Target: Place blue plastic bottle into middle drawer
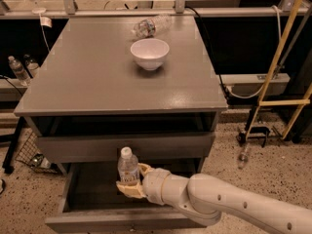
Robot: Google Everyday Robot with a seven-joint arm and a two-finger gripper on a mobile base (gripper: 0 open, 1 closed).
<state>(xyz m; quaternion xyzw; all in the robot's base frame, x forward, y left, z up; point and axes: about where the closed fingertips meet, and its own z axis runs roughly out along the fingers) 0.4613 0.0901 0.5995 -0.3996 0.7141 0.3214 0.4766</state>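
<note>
The blue plastic bottle [127,168], clear with a white cap and a white label, stands upright inside the pulled-out middle drawer [68,194]. My gripper [131,182] is shut on the bottle's lower half, with tan fingers [127,189] wrapped around it. The white arm reaches in from the lower right over the drawer's front rim. The bottle's base is hidden behind the fingers, so I cannot tell whether it touches the drawer floor.
A white bowl [149,53] sits on the grey cabinet top [87,77]. A label-less clear bottle [151,26] lies on its side behind the bowl. A yellow ladder [285,77] leans at the right. Another bottle [243,155] lies on the floor.
</note>
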